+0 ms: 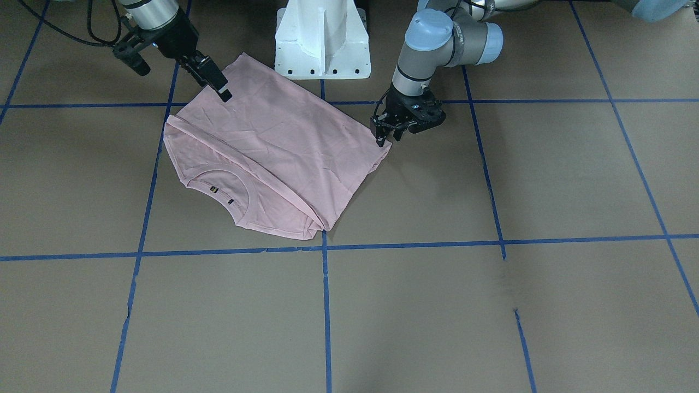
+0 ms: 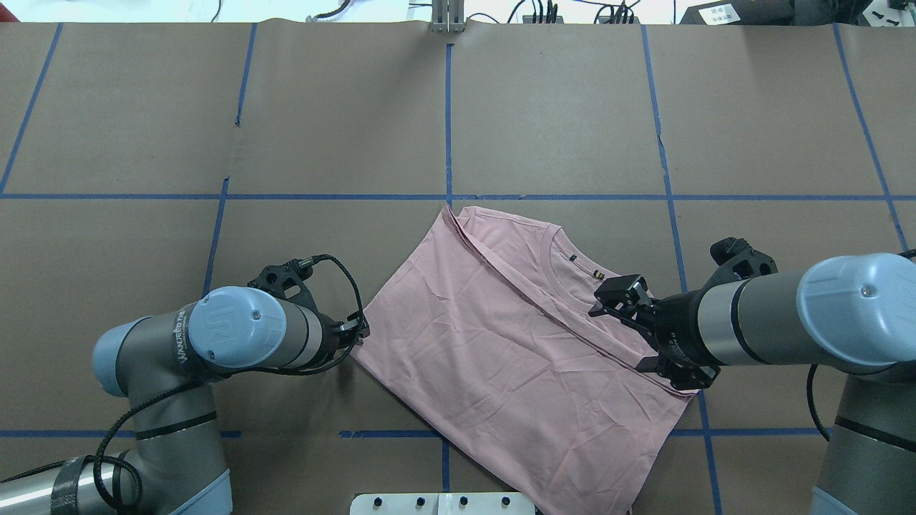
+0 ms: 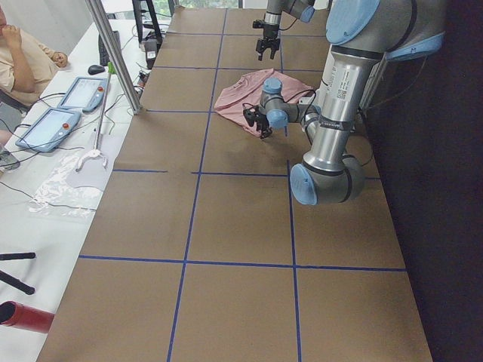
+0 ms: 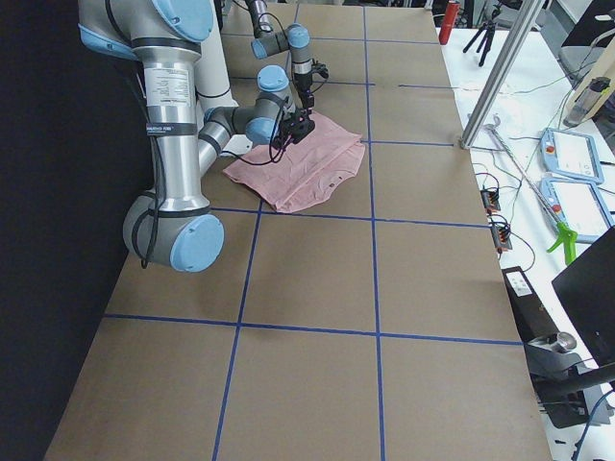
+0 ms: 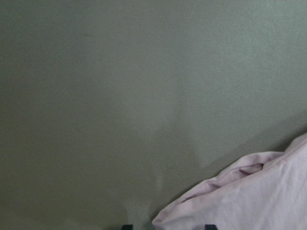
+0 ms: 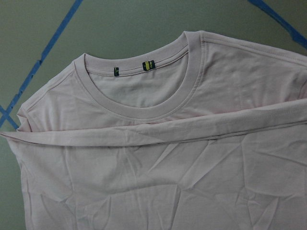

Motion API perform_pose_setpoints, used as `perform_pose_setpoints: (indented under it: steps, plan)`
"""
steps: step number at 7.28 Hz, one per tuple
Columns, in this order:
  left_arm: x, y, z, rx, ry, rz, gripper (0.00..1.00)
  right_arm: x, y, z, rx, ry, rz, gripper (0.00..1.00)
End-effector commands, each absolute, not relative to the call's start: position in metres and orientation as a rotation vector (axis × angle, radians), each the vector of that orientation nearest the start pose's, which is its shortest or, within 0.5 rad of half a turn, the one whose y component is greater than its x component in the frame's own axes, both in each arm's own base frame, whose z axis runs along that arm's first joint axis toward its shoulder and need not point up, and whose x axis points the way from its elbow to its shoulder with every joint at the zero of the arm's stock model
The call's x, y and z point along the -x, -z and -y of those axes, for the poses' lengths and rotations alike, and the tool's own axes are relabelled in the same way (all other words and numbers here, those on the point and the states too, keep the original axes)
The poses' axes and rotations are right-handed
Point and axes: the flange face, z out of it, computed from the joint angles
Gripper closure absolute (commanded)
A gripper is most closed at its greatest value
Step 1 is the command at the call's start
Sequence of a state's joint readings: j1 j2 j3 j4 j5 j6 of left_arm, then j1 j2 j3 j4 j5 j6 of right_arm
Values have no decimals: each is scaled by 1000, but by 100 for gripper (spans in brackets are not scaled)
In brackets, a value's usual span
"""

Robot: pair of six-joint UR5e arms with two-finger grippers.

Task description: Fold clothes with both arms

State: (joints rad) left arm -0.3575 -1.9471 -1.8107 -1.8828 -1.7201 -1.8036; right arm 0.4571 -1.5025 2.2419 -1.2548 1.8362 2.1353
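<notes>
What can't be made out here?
Whether the left gripper grips the T-shirt corner: cut off at left wrist view's bottom edge, tiny elsewhere.
T-shirt underside: against the table, every view.
Text on the neck label: too small, right wrist view.
T-shirt nearest corner: cut by overhead view's bottom edge.

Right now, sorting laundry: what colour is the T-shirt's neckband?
Pale pink round neckband; right wrist view best.

This is a robotics lab. A wide surface papered in brown and gridded with blue tape carries a white pedestal and two robot arms. Beside the surface stands an aluminium post, and a white bench holds what may be teach pendants; a person sits at it.
</notes>
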Motion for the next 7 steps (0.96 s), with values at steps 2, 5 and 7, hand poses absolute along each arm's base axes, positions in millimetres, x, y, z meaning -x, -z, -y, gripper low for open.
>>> perform_pose_setpoints:
  steps: [2,5,7]
  plan:
    - [-537,-315,328,81,479,-932,62,359,-286,296,305,-782,1056,0]
    - [-535,-310,332,78,484,-940,100,358,-287,296,304,-781,1055,0]
    - [-519,-286,341,60,494,-931,100,358,-288,296,304,-782,1053,0]
